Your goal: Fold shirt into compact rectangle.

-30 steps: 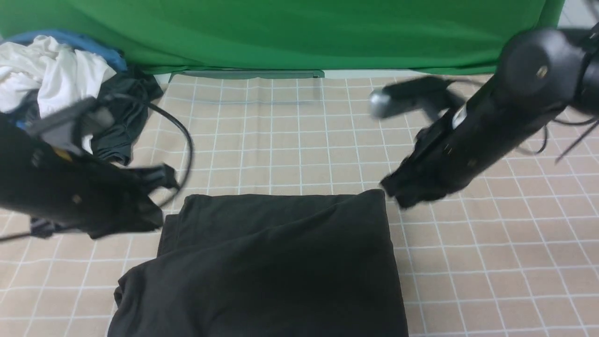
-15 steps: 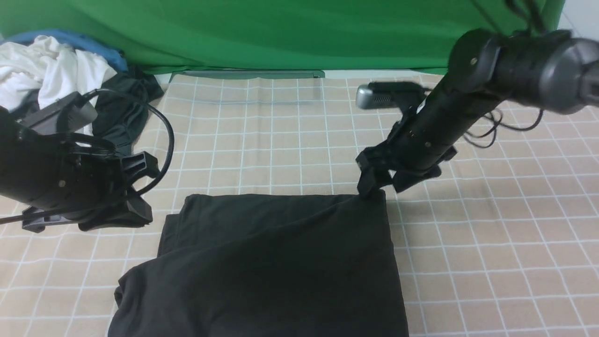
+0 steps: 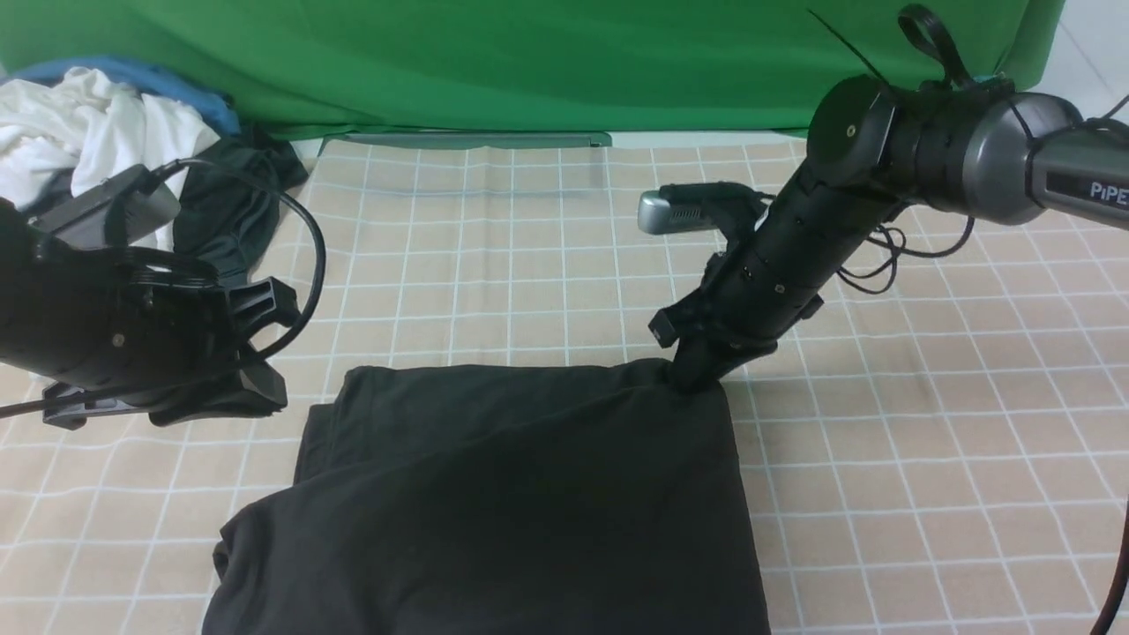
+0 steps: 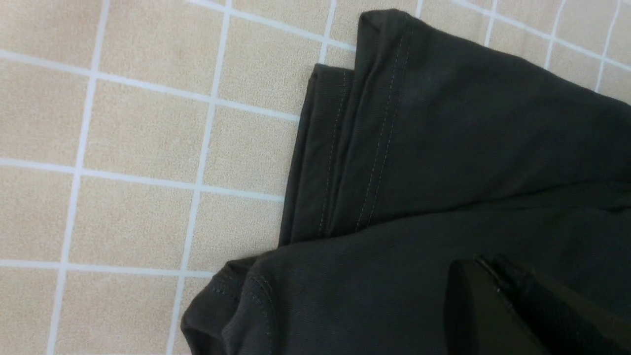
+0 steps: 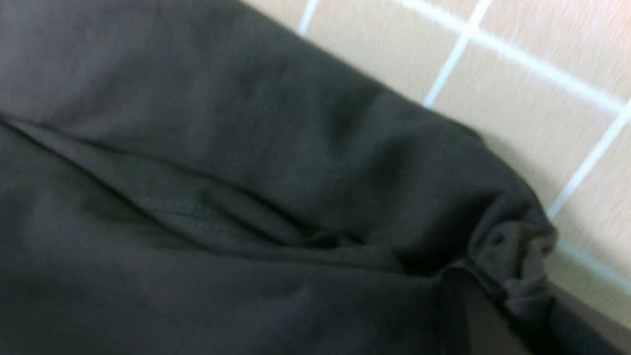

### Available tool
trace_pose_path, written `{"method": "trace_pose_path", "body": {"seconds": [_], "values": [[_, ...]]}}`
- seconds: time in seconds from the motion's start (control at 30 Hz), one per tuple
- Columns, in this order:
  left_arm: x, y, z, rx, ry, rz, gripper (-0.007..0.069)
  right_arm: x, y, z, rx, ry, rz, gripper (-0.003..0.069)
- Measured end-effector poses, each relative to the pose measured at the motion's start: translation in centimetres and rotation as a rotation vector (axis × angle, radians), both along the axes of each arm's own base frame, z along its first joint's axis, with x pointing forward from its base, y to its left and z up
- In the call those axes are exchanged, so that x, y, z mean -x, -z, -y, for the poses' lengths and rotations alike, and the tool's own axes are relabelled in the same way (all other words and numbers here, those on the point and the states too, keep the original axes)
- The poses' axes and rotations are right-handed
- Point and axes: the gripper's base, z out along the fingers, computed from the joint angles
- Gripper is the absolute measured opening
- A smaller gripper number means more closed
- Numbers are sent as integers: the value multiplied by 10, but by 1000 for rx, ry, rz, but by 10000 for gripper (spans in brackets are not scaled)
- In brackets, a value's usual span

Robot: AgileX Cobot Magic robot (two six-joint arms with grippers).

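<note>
The black shirt (image 3: 529, 494) lies folded on the checked cloth at the near middle, with no print or label showing. My right gripper (image 3: 692, 375) is down on its far right corner and shut on it. In the right wrist view a bunched bit of the shirt (image 5: 246, 172) sits pinched at the right gripper (image 5: 498, 296). My left gripper (image 3: 265, 392) hangs just left of the shirt's far left corner. The left wrist view shows that stitched corner of the shirt (image 4: 443, 148) and the left gripper (image 4: 493, 281) shut with nothing in it.
A pile of clothes sits at the back left: a white garment (image 3: 97, 132), a smaller dark garment (image 3: 229, 220) and some blue cloth. A green backdrop (image 3: 529, 62) closes off the far side. The left arm's cable (image 3: 313, 256) loops above the table.
My right arm has swung left and down onto the shirt's far right corner and closed on it. The left arm settled beside the shirt's left edge, then held still.
</note>
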Motion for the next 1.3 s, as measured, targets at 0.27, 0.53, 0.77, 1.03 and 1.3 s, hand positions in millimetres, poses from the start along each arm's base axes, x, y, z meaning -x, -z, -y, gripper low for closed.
{"method": "trace_pose_path", "body": {"seconds": [0.27, 0.53, 0.77, 1.03, 1.3], "values": [[0, 0, 0, 0, 0, 0, 3, -40, -40, 34, -64, 127, 131, 97], [0, 0, 0, 1, 0, 0, 3, -53, -30, 75, -42, 259, 70, 97], [0, 0, 0, 1, 0, 0, 3, -55, -29, 77, -21, 252, 75, 321], [15, -15, 1, -11, 61, 28, 3, -29, -124, 95, 53, 125, 217, 165], [64, -60, 2, -9, 99, 171, 3, 63, -277, 115, -10, 178, 676, 31]]}}
